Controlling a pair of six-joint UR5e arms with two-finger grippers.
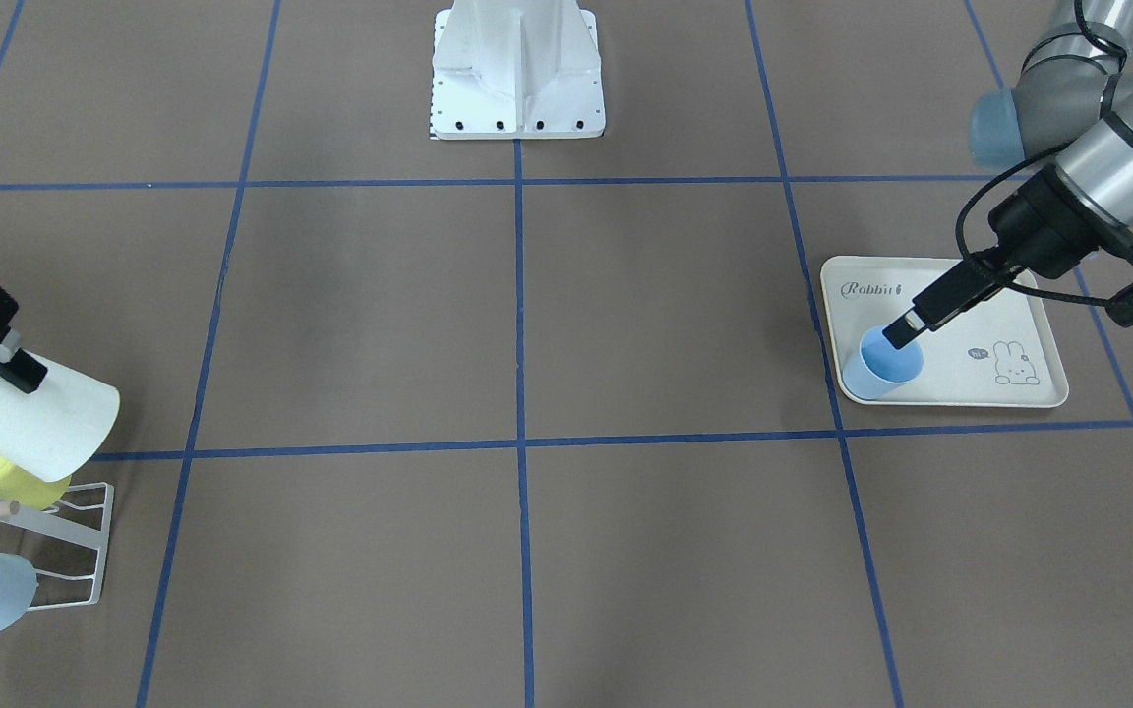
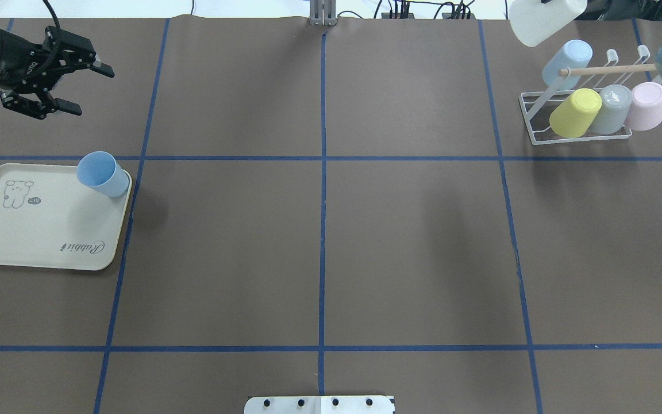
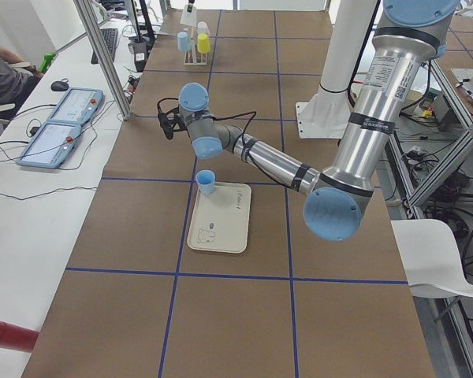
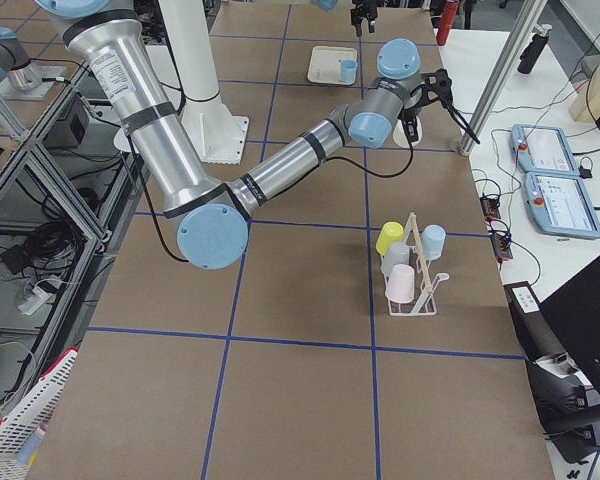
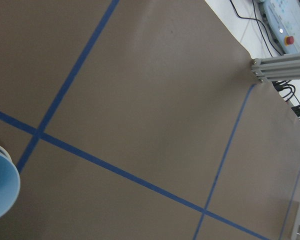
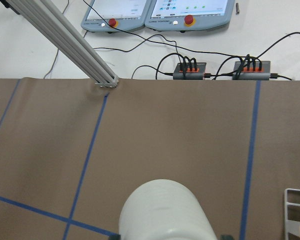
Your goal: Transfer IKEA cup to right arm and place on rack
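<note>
My right gripper (image 1: 16, 379) is shut on a white IKEA cup (image 1: 35, 418), tilted and held just above the rack (image 2: 581, 137). The same cup (image 6: 165, 212) fills the bottom of the right wrist view. The white wire rack with its wooden dowel (image 2: 607, 70) carries a light blue cup (image 2: 566, 62), a yellow cup (image 2: 575, 112), a grey-blue cup (image 2: 612, 108) and a pink cup (image 2: 646, 105). My left gripper (image 2: 92, 91) hangs open and empty above a blue cup (image 2: 103, 174), which stands upright on the far corner of the tray.
The cream rabbit-print tray (image 2: 32, 247) lies at the table's left end. The robot's white base (image 1: 517, 88) is at the middle of its side. An aluminium post (image 6: 65, 45) and control panels (image 6: 155, 10) stand beyond the far table edge. A person (image 3: 0, 75) sits there.
</note>
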